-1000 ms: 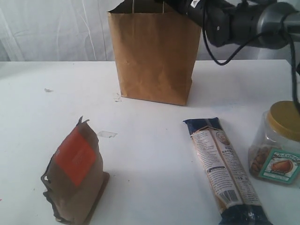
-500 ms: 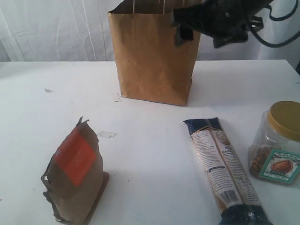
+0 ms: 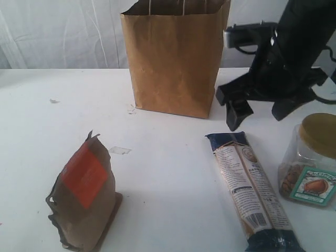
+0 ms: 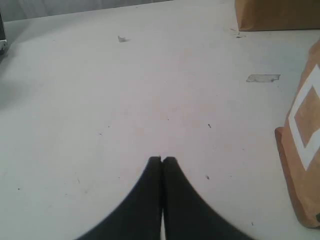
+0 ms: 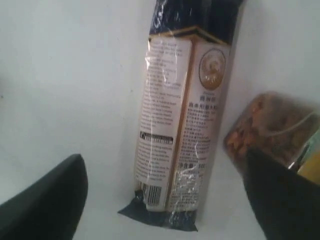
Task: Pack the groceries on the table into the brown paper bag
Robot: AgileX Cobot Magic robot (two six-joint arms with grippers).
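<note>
The brown paper bag (image 3: 173,58) stands upright and open at the back of the table (image 3: 168,157). The long pasta packet (image 3: 252,189) lies flat at the front right, with the gold-lidded clear jar (image 3: 312,160) beside it. My right gripper (image 3: 260,110) hangs open, empty, high above the packet. In the right wrist view the right gripper (image 5: 165,200) straddles the pasta packet (image 5: 182,115), with the jar (image 5: 272,127) close by. The orange-labelled brown pouch (image 3: 84,194) stands front left. My left gripper (image 4: 162,160) is shut and empty over the bare table (image 4: 125,100), left of the pouch (image 4: 302,150). The bottle, can and carton are out of view.
A small strip of tape (image 3: 119,150) lies on the table between the bag and the pouch. A scuff mark (image 3: 54,101) shows at the far left. A white curtain hangs behind the table.
My right arm has swung away from the bag's mouth, moving right and down to come, still moving and open, high over the pasta packet. Nothing else moved.
</note>
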